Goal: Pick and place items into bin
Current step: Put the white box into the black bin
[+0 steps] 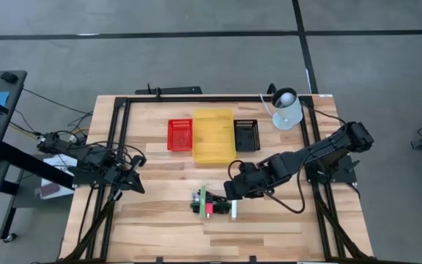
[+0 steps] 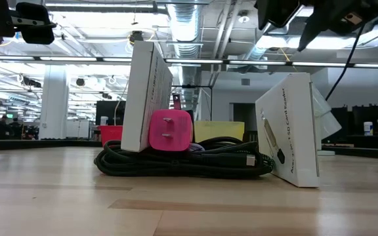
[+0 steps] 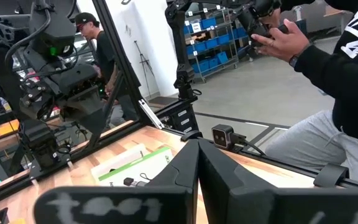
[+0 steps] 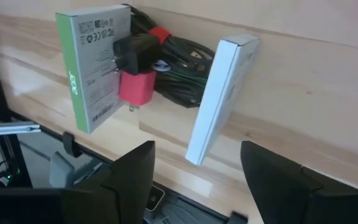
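The items lie in one pile near the table's front middle [image 1: 215, 204]. The pile holds a green-edged white box [image 4: 92, 65], a second white box [image 4: 219, 93] standing on its long edge, a coil of black cords [image 4: 179, 56], a pink plug block [image 4: 135, 87] and a black adapter [image 4: 132, 50]. In the low view the pink block [image 2: 170, 130] rests on the cords [image 2: 182, 160] between the two boxes. My right gripper [image 4: 197, 180] is open, just above and to the right of the pile [image 1: 233, 189]. My left gripper [image 3: 197, 180] is shut and empty at the table's left edge [image 1: 134, 180].
A red bin [image 1: 180, 135], a yellow bin [image 1: 213, 135] and a black bin [image 1: 246, 135] stand in a row at the far middle. A white jug-like lamp [image 1: 286, 108] stands at the far right. A person's hand and dark sleeve [image 3: 328, 56] show beyond the table.
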